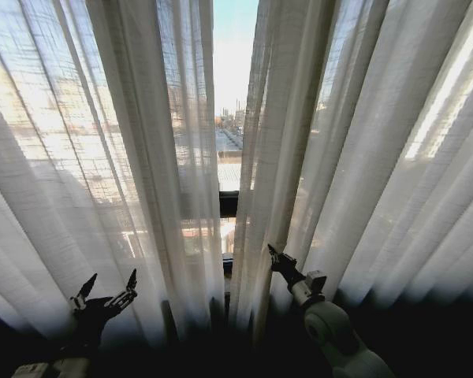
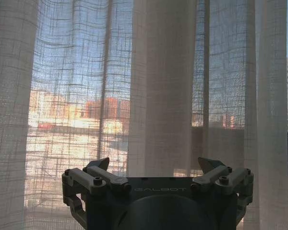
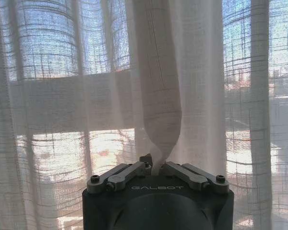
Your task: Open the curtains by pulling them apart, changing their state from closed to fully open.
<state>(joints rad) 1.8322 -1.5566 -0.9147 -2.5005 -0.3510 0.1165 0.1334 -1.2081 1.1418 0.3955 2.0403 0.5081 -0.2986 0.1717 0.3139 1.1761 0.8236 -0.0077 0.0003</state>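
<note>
Two sheer off-white curtains hang before me, the left panel [image 1: 102, 157] and the right panel [image 1: 363, 157], with a narrow gap between them at the middle. My right gripper [image 1: 271, 250] is low at the right panel's inner edge. The right wrist view shows that gripper [image 3: 153, 165] shut on a twisted fold of the right curtain [image 3: 158, 105]. My left gripper [image 1: 110, 282] is low in front of the left panel, open, its fingers apart and holding nothing. In the left wrist view the left gripper [image 2: 153, 165] faces a broad pleat of the left curtain [image 2: 161, 86] at a short distance.
Through the gap [image 1: 235, 79] I see sky and city buildings. A dark window frame bar [image 1: 229, 203] crosses behind the fabric at mid height. Below the curtain hems the wall is dark.
</note>
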